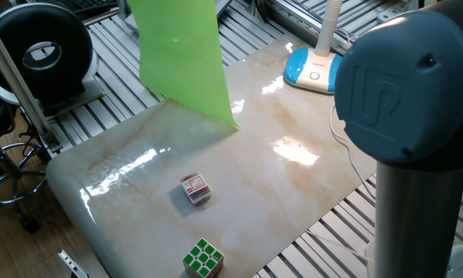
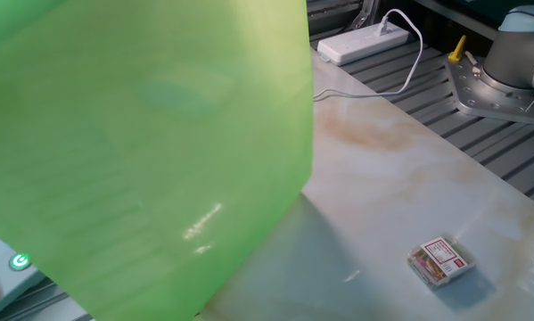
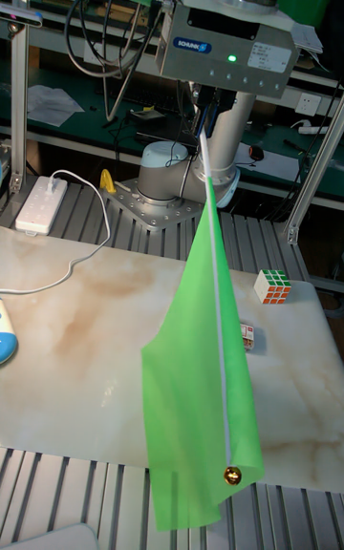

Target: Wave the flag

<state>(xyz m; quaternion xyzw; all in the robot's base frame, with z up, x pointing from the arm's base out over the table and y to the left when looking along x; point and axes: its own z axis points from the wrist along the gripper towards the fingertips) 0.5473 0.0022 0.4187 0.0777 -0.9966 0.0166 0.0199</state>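
The flag (image 3: 196,388) is a lime-green cloth on a thin white stick (image 3: 218,321) and hangs tip-down over the marble table (image 3: 86,359). A small gold ball (image 3: 229,475) ends the stick near the table's front edge. My gripper (image 3: 202,126) is high above the table and shut on the stick's upper end; its fingers are largely hidden under the grey body. In one fixed view the flag (image 1: 181,54) hangs over the table's far left part. In the other fixed view the flag (image 2: 142,152) fills the left half and hides what lies behind it.
Two things lie on the table: a small red-labelled box and a green-faced puzzle cube near the edge. A blue-white lamp base (image 1: 316,68) stands at one corner. A white power strip (image 2: 365,43) lies beyond the table. The arm's base (image 3: 172,178) is behind it.
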